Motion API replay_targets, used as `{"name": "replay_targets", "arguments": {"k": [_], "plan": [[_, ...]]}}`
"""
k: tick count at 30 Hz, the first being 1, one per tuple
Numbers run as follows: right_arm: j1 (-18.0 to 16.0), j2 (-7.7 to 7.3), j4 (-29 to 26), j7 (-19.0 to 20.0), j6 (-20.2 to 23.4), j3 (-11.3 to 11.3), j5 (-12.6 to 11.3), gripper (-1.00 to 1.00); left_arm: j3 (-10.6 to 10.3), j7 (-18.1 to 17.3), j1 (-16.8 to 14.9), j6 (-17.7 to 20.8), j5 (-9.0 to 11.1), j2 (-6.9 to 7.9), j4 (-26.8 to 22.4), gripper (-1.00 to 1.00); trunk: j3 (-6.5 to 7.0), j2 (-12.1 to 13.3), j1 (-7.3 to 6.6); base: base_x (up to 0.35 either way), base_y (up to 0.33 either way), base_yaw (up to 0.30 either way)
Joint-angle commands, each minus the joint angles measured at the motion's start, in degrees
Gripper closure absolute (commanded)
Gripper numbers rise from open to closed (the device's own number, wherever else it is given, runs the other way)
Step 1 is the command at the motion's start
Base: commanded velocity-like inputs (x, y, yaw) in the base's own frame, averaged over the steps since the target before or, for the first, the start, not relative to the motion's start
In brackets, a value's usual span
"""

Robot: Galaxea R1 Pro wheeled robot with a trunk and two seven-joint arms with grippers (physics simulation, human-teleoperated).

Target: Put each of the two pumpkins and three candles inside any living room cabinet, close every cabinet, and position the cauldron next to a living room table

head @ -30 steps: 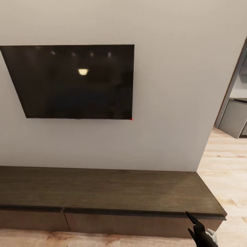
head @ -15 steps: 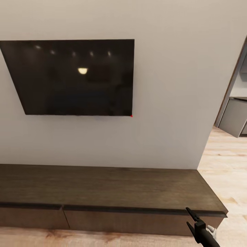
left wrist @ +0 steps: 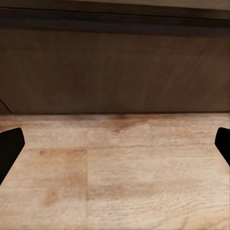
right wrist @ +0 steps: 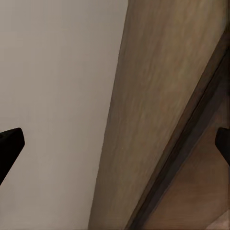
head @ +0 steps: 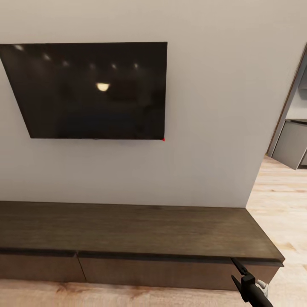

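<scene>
The robot faces the cabinet [head: 140,232], the long dark-brown unit that runs across the lower part of the head view under a dark wall-mounted screen [head: 91,89]. Its drawer fronts, visible along the bottom edge of the frame with a seam between them at lower left, sit flush, so the unit reads as closed. In the lower right corner the right gripper [head: 239,273] rises in front of the cabinet's right-hand end; its wrist view looks along the cabinet top and the pale wall, with dark fingertips [right wrist: 10,143] at both edges of the frame, so the jaws stand spread and hold nothing. The left gripper [left wrist: 115,146] looks at a drawer front and the wooden floor [left wrist: 115,177] below it, and its jaws are likewise spread wide and empty. A doorway at the right edge of the head view opens onto grey units [head: 292,145]

The step in hand appears to be an approach to the cabinet, most likely to open a drawer. As the fronts have no handles, the next move would call for a fingertip hooked behind the top edge of a front, then a straight pull outward
</scene>
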Motion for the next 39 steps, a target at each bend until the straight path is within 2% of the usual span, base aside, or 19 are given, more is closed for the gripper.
{"name": "replay_targets", "arguments": {"k": [1,36,39], "plan": [[-0.03,0.01,0.03,0.09,0.51,0.04,-0.49,-1.00,0.02,-0.22,0.00,-0.05,0.23,0.01,-0.02,-1.00,-0.23,-0.44,0.22,0.000,0.000,0.000],[-0.03,0.13,-0.02,0.20,0.20,0.04,-0.53,-1.00,0.02,-0.22,0.00,-0.14,0.08,0.01,0.26,-1.00,-6.51,-14.47,7.91,0.000,0.000,0.000],[-0.01,-0.15,0.02,2.24,0.41,-0.07,-0.60,-1.00,0.02,-0.26,0.00,-0.14,0.06,0.01,0.26,-1.00,-7.05,-15.68,8.57,0.000,0.000,0.000]]}}
